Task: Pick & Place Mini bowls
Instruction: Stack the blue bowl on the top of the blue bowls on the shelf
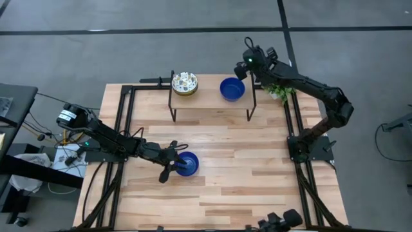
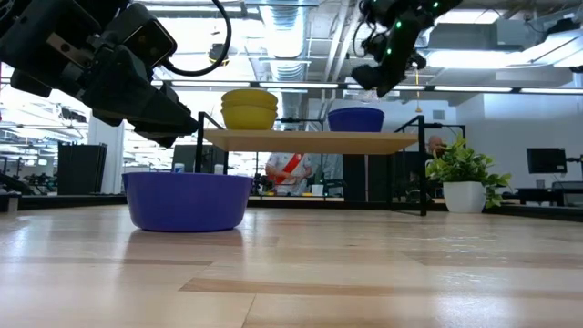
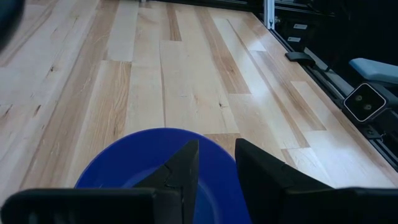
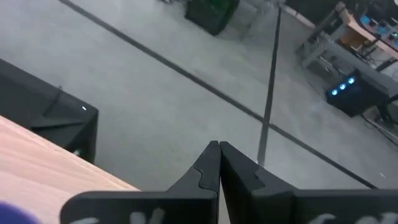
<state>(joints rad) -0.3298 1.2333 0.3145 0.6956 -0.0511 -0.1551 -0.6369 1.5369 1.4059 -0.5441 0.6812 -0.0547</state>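
Note:
A blue mini bowl (image 1: pixel 188 165) (image 2: pixel 187 200) (image 3: pixel 137 162) rests on its base on the table. My left gripper (image 1: pixel 172 161) (image 3: pixel 216 163) hovers just over the bowl's left rim, open by a narrow gap; the low view shows air between it and the rim. On a small raised shelf (image 1: pixel 209 96) at the far side stand another blue bowl (image 1: pixel 232 89) (image 2: pixel 355 118) and a stack of floral bowls (image 1: pixel 185 84) with yellow outsides (image 2: pixel 249 107). My right gripper (image 1: pixel 242 69) (image 4: pixel 219 152) is shut and empty, high above the shelf's far right.
The shelf stands on thin black legs (image 1: pixel 172 106). A potted plant (image 1: pixel 280 91) (image 2: pixel 465 182) sits at the table's far right corner, under my right arm. Black frame rails (image 1: pixel 122 116) run along the table's left and right sides. Bare wood lies to the right of the near bowl.

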